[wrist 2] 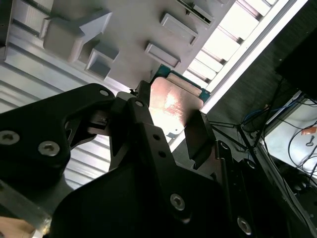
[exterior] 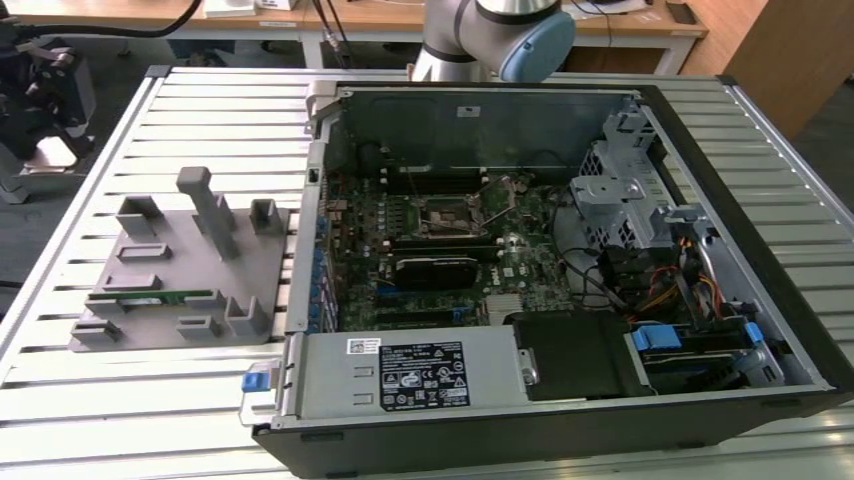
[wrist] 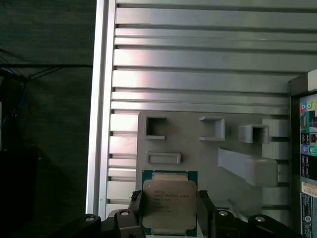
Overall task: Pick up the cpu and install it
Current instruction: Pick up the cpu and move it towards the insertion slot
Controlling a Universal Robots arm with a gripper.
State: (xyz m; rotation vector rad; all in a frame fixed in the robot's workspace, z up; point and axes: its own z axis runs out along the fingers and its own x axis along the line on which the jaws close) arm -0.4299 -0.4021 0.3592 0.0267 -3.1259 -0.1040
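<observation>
Your gripper (wrist: 170, 210) has its fingers (wrist: 137, 202) pressed against two opposite edges of the cpu (wrist: 169, 197), gripping it in front of the grey fixture tray (wrist: 198, 153) in both wrist views. The chip does not touch that tray. In the exterior view the tray lies on the slatted table (exterior: 160, 400) at nine o'clock from the open computer case (exterior: 467, 125).

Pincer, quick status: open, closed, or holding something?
Pincer: closed on the cpu, one finger on each side, held above the tray.
</observation>
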